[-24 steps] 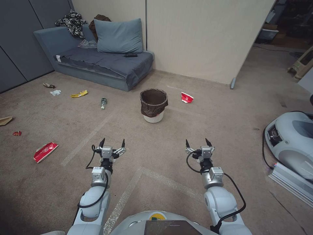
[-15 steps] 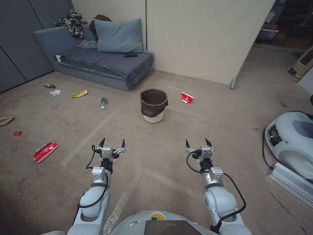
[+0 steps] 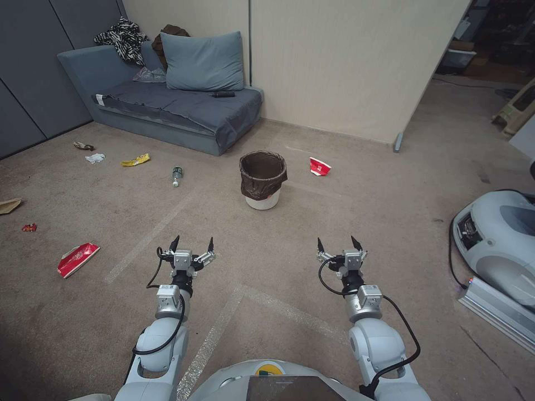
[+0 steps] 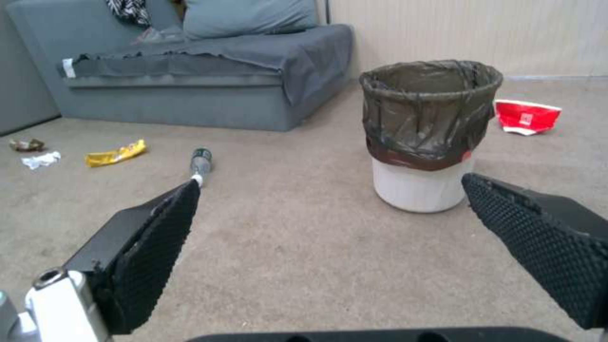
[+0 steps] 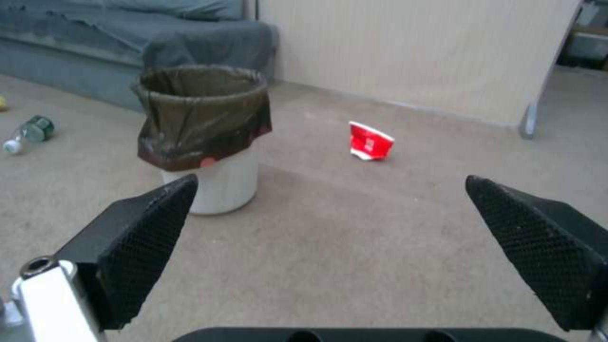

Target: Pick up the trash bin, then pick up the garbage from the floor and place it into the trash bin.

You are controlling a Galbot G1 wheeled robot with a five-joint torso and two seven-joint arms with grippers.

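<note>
No change vs the earlier head views: left gripper (image 3: 193, 244) and right gripper (image 3: 339, 243) hover low, fingers apart, nothing held, so task not begun. Trash bin (image 3: 262, 179) upright on floor, well ahead. Left wrist view shows bottle (image 4: 201, 162), prob. green-labelled; right wrist view the red cup (image 5: 370, 141).

Grey sofa (image 3: 167, 106), pillow (image 3: 203, 61), zebra cloth (image 3: 123, 38) atop.

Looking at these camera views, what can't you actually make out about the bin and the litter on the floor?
- Bottom of the trash bin: every view looks across the rim, and the dark liner hides whatever lies inside.
- Brown scrap: cut off by the head view's left edge.
- Small red piece and the dark scrap: too small in the head view to identify.
</note>
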